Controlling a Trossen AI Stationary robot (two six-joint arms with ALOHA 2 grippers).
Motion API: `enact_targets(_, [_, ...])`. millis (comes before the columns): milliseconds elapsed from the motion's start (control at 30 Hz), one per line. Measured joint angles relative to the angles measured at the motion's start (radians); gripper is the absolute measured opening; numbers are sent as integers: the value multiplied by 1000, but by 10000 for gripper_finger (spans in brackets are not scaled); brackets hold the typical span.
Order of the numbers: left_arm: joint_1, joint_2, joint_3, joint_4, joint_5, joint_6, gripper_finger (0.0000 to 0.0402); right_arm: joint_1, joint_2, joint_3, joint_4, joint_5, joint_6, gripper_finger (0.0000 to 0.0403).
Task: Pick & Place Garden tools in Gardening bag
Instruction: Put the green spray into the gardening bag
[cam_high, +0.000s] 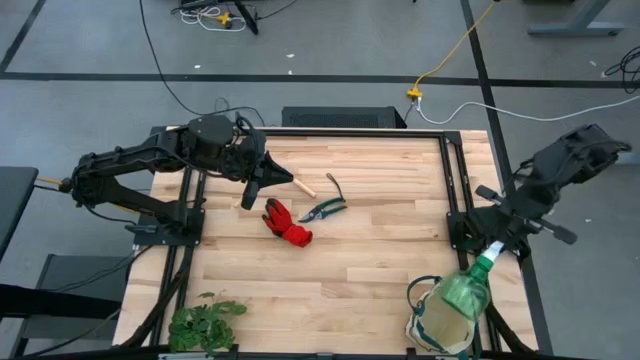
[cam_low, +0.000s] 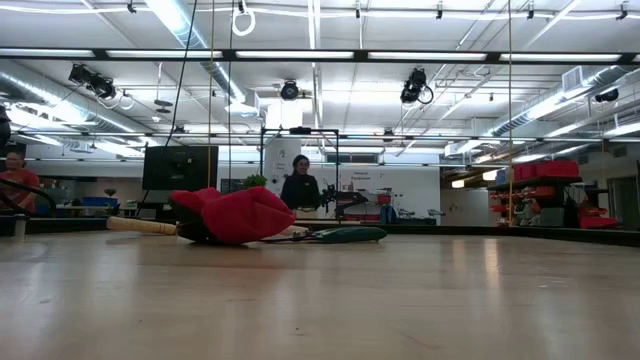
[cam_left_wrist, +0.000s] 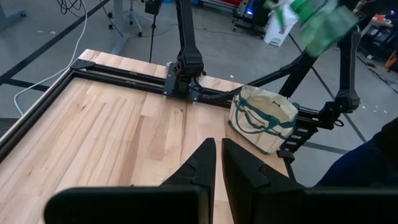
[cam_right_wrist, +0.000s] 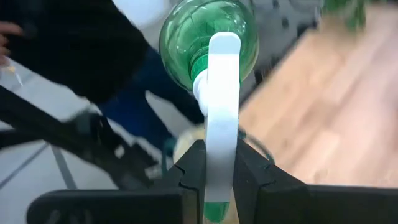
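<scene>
Near desk edge: leafy plant bunch (cam_high: 205, 325) at left corner, cream gardening bag (cam_high: 432, 322) at right corner. Right tool (cam_right_wrist: 216, 163) clamped on white head of green spray bottle (cam_high: 468, 290), bottle hanging tilted just above bag mouth, not yet inside. Mid-desk: red glove (cam_high: 287, 222), pruning shears (cam_high: 323, 209) just beside it. Farther back: wooden tool handle (cam_high: 302, 186) poking out under left tool (cam_high: 255, 190). Left tool fingers nearly touching, gripping nothing, hovering high above desk, well apart from bag. Person (cam_low: 300, 186) standing in room beyond desk.
</scene>
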Motion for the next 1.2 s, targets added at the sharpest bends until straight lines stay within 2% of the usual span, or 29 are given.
enact_targets(333, [0, 0, 0, -1, 0, 0, 30, 47, 70, 0, -216, 61, -52, 51])
enact_targets(967, [0, 0, 0, -3, 0, 9, 30, 195, 157, -3, -213, 230, -73, 51])
enact_targets(1200, [0, 0, 0, -14, 0, 11, 30, 242, 192, -3, -213, 257, -47, 51])
